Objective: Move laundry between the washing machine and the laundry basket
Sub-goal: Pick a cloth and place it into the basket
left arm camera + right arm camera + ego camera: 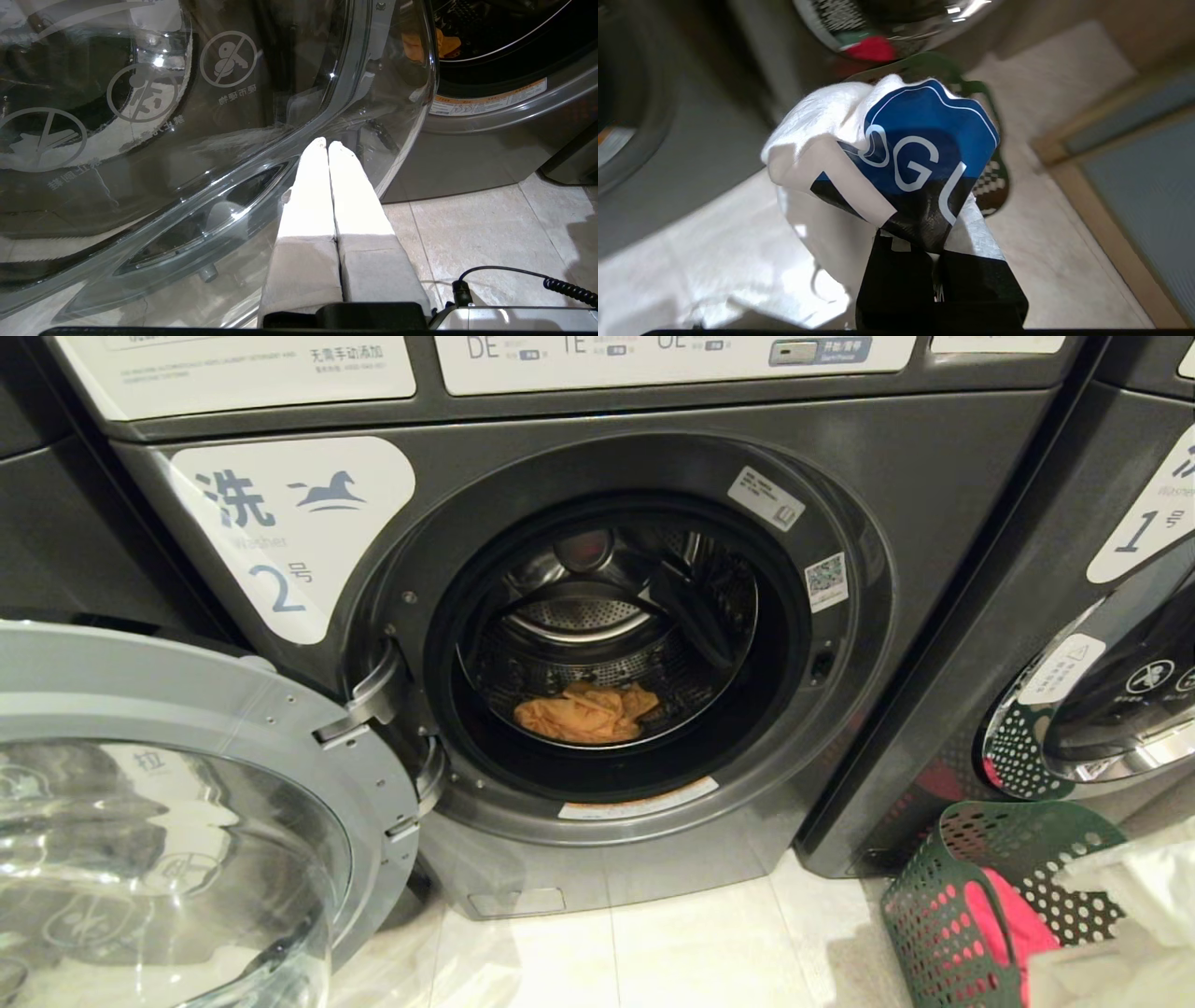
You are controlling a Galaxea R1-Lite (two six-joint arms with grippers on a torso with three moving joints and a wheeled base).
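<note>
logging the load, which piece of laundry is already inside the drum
The crumpled orange garment. The white garment with the blue print is in the right gripper, and the pink one lies in the green basket.

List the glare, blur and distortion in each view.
Head view: sharp, wide-angle bowing, reflections on the open door. Left wrist view: left gripper fingers blown out white, glare streaks on the door glass. Right wrist view: background motion-blurred, white garment overexposed, floor glaring.

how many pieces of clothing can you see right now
3. An orange garment lies in the washer drum, a pink one sits in the green laundry basket, and the right gripper holds a white garment with a blue print. More may be hidden in the basket.
</note>
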